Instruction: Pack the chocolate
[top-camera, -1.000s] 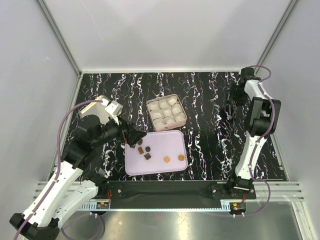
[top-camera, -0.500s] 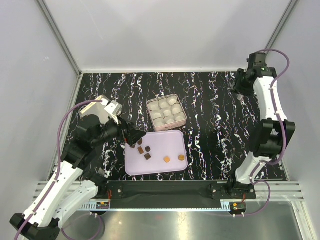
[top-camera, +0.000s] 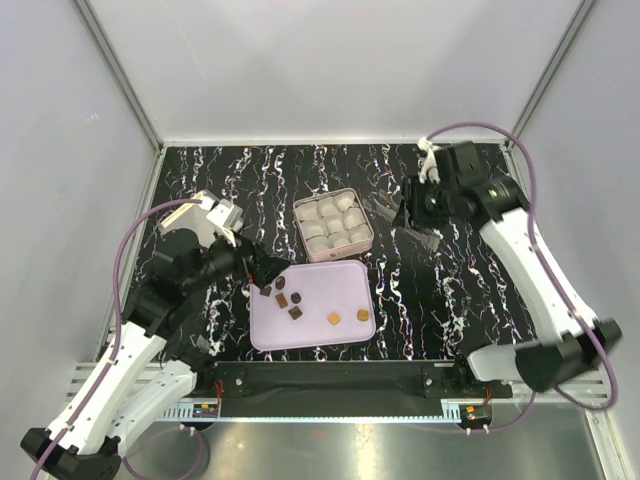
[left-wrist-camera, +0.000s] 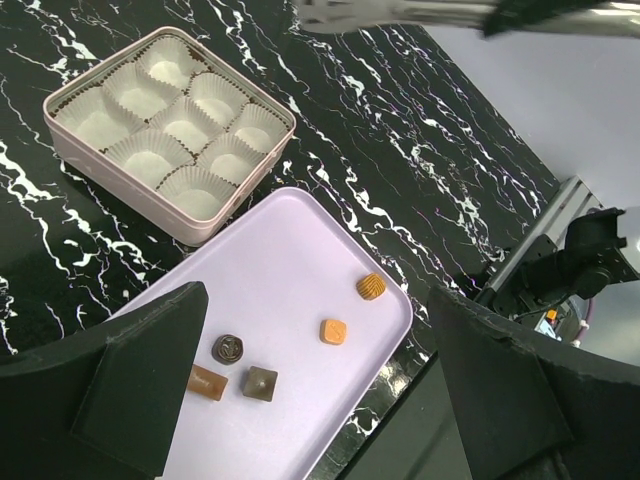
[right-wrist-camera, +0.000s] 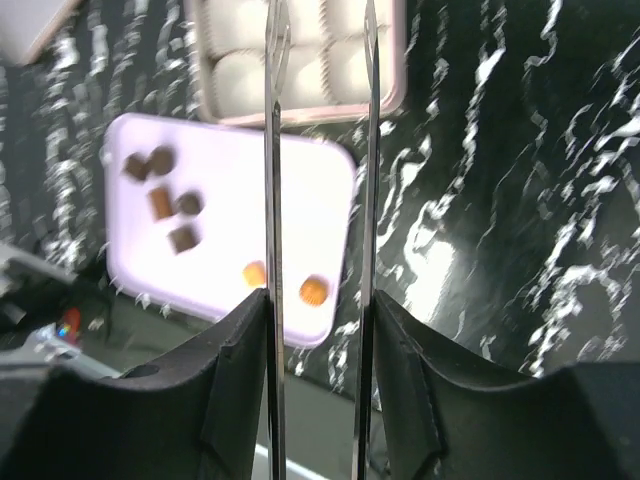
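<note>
The chocolate (top-camera: 296, 312) lay on the lilac tray (top-camera: 340, 275) beside the tin (top-camera: 333, 225) — left jaws spread wide at the tray's left edge, right jaws half spread, holding metal tongs, above the counter (top-camera: 430, 290).

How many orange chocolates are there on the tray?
2. Both lie on the lilac tray, toward its near right corner: one orange chocolate, and the other orange chocolate beside it, nearer the right edge. None seems hidden.

White shells, black joints: the left arm (top-camera: 97, 393) and right arm (top-camera: 540, 266) – a purple cable (top-camera: 480, 126) looping off each. Left fingers (left-wrist-camera: 150, 385) are broad black wedges, right fingers (right-wrist-camera: 272, 200) black wedges too.
</note>
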